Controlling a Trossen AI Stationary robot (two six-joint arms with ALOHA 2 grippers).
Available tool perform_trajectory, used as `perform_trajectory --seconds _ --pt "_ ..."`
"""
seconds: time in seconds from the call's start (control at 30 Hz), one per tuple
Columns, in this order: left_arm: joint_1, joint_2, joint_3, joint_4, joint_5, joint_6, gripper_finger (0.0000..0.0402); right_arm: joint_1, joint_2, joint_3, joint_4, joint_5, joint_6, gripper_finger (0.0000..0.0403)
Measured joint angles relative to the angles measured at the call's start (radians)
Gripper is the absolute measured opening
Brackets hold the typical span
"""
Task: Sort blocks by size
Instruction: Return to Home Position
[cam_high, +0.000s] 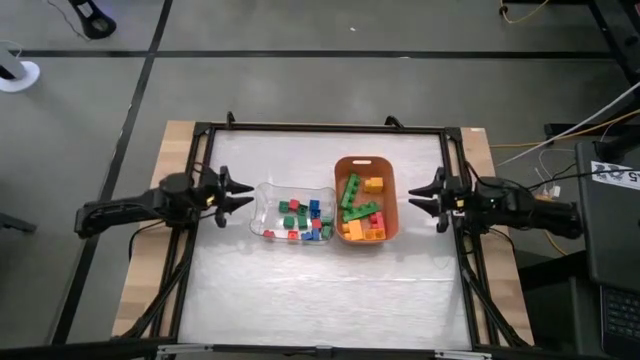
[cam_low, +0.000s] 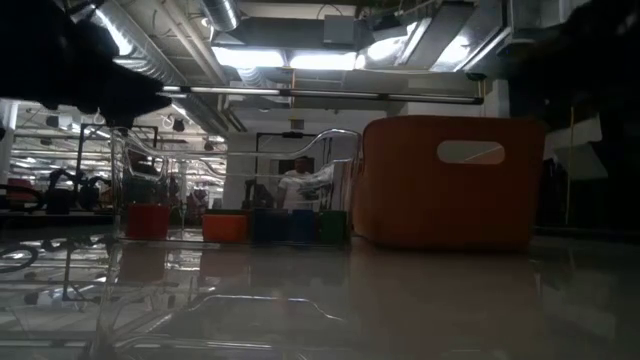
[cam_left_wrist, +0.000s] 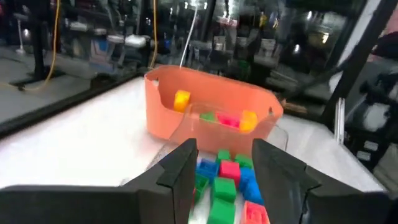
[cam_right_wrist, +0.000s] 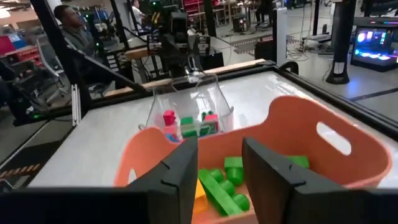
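Several small blocks (cam_high: 300, 217), red, green and blue, lie in the clear plastic tray (cam_high: 262, 190) at the table's middle; they also show in the left wrist view (cam_left_wrist: 229, 177). Larger bricks (cam_high: 360, 210), long green, yellow and orange, lie in the orange bin (cam_high: 392, 200) right of it, also in the right wrist view (cam_right_wrist: 224, 190). My left gripper (cam_high: 243, 195) is open and empty just left of the tray. My right gripper (cam_high: 415, 197) is open and empty just right of the bin.
A black frame (cam_high: 320, 128) runs around the white table top. The tray and bin stand side by side at the middle. A dark box (cam_high: 610, 215) stands beyond the table's right edge. A person (cam_right_wrist: 78, 31) sits in the room beyond the table's left side.
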Motion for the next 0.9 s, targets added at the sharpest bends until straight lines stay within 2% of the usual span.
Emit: perform_trajectory --seconds 0.13,0.4,0.57,0.73,0.9 --pt "-0.002 0.019 -0.047 0.129 0.011 -0.006 0.0143 0.0 -0.058 -0.063 0.001 0.007 -0.005 0.0124" --pt "-0.002 0.036 -0.047 0.115 0.0 0.014 0.0143 0.0 -0.073 -0.174 0.088 0.06 -0.006 0.0124" --pt "-0.002 0.046 -0.047 0.114 -0.005 0.02 0.0143 0.0 -0.067 -0.178 0.108 0.068 -0.011 0.0124" --pt "-0.002 0.049 -0.047 0.113 -0.006 0.019 0.0143 0.0 -0.066 -0.181 0.118 0.151 -0.038 0.0124" --pt "-0.002 0.05 -0.047 0.112 -0.006 0.019 0.0143 0.0 -0.067 -0.19 0.191 0.15 -0.079 0.0124"
